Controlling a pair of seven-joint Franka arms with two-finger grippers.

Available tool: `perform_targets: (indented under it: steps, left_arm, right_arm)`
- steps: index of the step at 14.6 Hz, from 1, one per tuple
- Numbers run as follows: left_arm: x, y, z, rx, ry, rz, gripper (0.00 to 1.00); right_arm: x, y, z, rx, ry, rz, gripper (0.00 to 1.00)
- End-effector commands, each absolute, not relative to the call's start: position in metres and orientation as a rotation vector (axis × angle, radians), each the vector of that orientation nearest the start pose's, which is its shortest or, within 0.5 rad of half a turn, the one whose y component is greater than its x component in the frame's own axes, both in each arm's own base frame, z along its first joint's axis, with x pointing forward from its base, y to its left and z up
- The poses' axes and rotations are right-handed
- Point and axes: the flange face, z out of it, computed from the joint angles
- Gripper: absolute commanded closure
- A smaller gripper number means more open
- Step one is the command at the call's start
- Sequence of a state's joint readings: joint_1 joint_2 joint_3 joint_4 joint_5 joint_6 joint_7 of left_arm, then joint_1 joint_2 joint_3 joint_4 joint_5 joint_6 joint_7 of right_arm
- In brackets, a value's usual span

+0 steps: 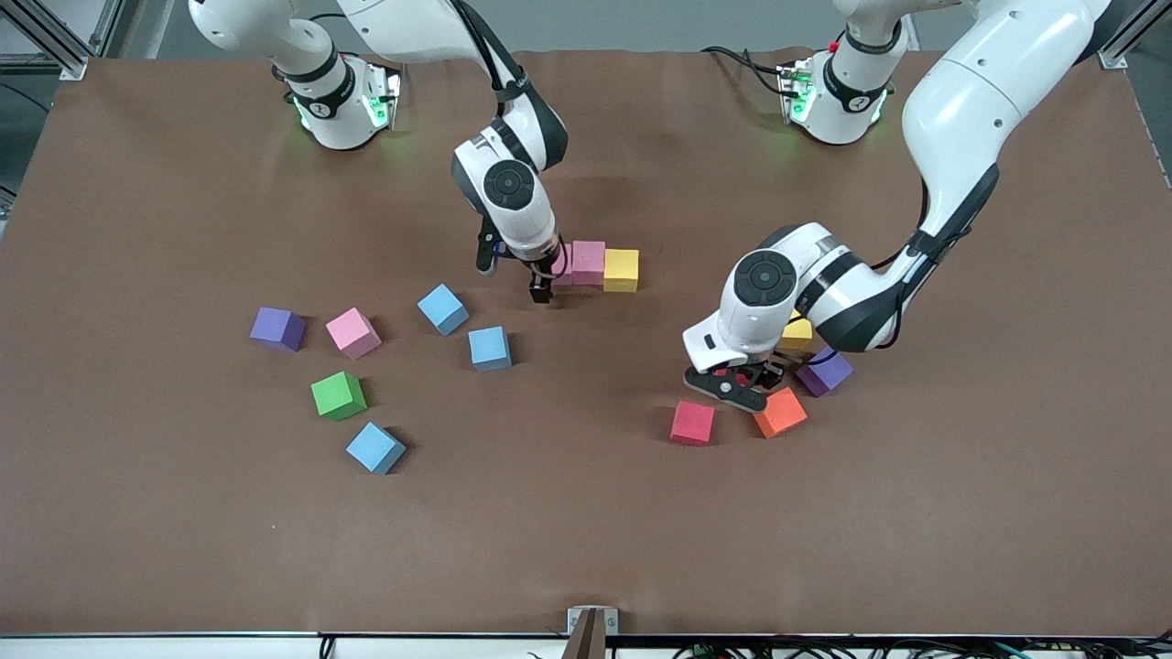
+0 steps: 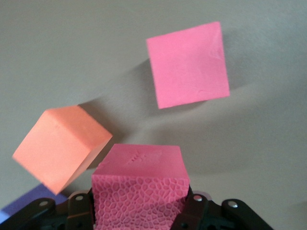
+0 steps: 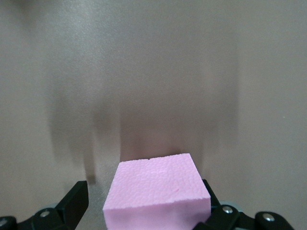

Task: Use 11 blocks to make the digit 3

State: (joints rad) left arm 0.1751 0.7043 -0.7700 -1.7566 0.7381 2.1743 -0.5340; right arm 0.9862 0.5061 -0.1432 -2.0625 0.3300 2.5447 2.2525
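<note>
Mid-table lies a short row of touching blocks: a pink one half hidden, a second pink, then yellow. No digit 3 shape is in view. My right gripper stands open around the end pink block, with a gap beside one finger. My left gripper is shut on a red block, low over the table between another red block and an orange one.
A purple block and a yellow one sit partly under the left arm. Toward the right arm's end lie loose purple, pink, green and light blue blocks.
</note>
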Motion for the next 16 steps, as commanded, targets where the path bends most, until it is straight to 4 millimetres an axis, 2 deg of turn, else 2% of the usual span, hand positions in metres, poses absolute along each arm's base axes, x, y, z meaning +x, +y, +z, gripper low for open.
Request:
perform_targets:
  steps: [1,7,12,16]
  left_arm:
    - [0.577,-0.301,0.272,-2.988,0.412,-0.072,0.55]
    - [0.578,-0.298,0.277,-3.03,-0.094,-0.088,0.57]
    - [0.588,-0.278,0.29,-2.954,-0.712,-0.153,0.57]
    - [0.586,-0.283,0.291,-2.817,-1.198,-0.177,0.57]
  right_arm:
    - [0.398,0.438,0.186,-2.099,2.347,0.207,0.01]
    - [0.392,0.442,0.185,-2.125,2.339,0.21,0.01]
    - [0.39,0.442,0.185,-2.165,2.362,0.23,0.0]
    - [0.389,0.443,0.185,-2.167,2.366,0.233,0.0]
